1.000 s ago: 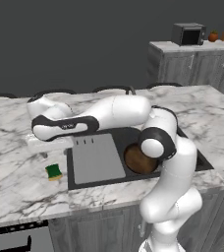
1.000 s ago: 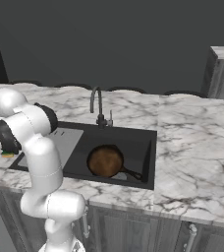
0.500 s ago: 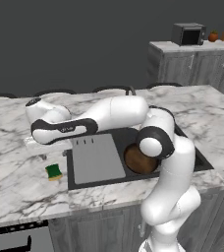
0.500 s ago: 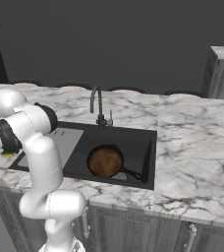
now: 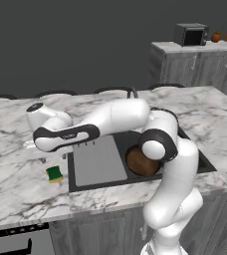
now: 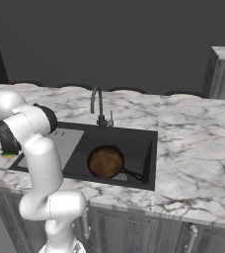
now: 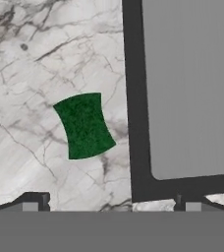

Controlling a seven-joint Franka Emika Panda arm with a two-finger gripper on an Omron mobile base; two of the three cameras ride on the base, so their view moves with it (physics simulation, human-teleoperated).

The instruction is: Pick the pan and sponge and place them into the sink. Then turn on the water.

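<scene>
- Marble, white with grey veins, forms the counter [image 5: 16,189] that runs across the front of the kitchen.
- Nearest on it lies the sponge [image 5: 55,174], green top up, flat on the stone just beside the sink's outer edge, at about 9 o'clock from the drainboard [image 5: 98,160].
- Above the sponge hangs the gripper [image 7: 111,204]; in the hand view its two finger tips stand wide apart at the bottom edge, holding nothing, with the sponge [image 7: 84,125] between and beyond them, towards 11 o'clock.
- Next comes the sink [image 6: 151,158], black and recessed, with the grey drainboard on one side and the deep basin on the other.
- Inside the basin rests the pan [image 6: 106,161], brown inside, its dark handle pointing to 4 o'clock in the right base view.
- Behind the basin, at 12 o'clock, rises the dark curved faucet [image 6: 97,101].
- Farthest back, a microwave [image 5: 190,34] sits on grey cabinets [image 5: 195,64].
</scene>
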